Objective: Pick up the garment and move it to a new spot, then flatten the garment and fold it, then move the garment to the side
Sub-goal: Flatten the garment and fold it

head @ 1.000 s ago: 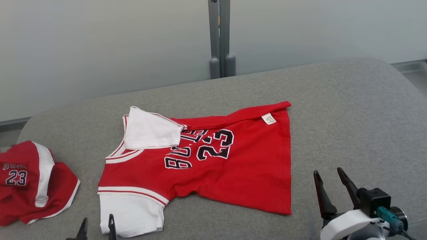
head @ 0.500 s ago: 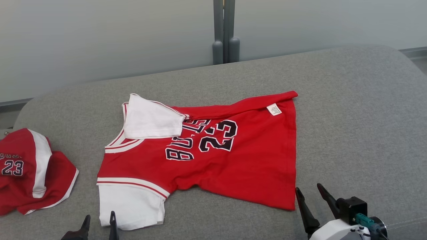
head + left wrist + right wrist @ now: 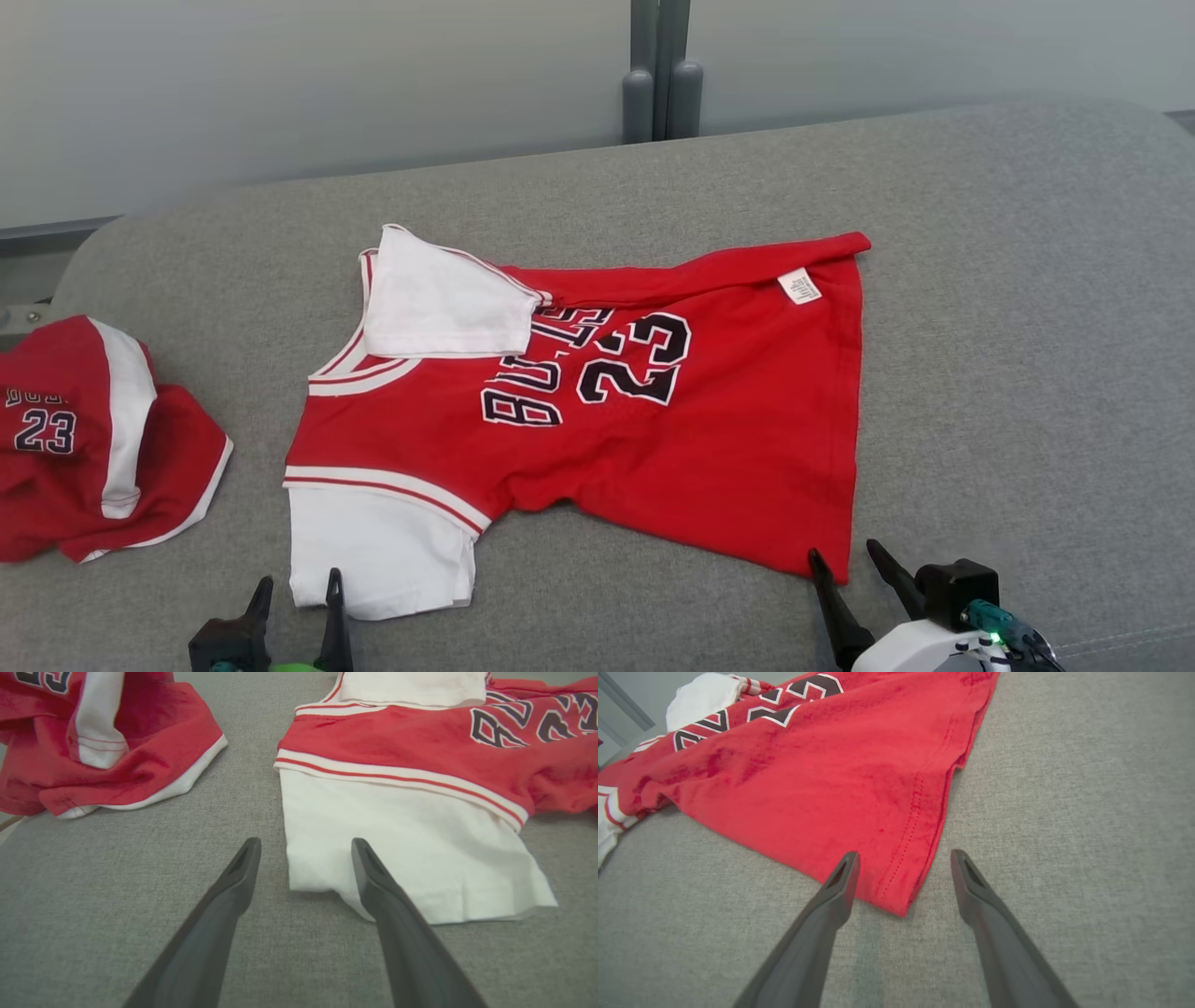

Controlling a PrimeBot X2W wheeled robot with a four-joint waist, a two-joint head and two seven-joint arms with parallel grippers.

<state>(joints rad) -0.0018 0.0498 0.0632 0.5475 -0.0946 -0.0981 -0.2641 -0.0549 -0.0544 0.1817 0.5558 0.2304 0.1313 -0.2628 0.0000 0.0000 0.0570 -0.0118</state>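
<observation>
At jersey near corners: left fingers, right fingers spread wide, gripping nothing.

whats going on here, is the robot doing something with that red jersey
A two-armed robot looks set to grab the red jersey spread on the grey cushion. Its left gripper is at the near white sleeve, its right gripper at the near hem corner. Both jaws are open, nothing held yet. A second red garment lies crumpled to the left.
</observation>
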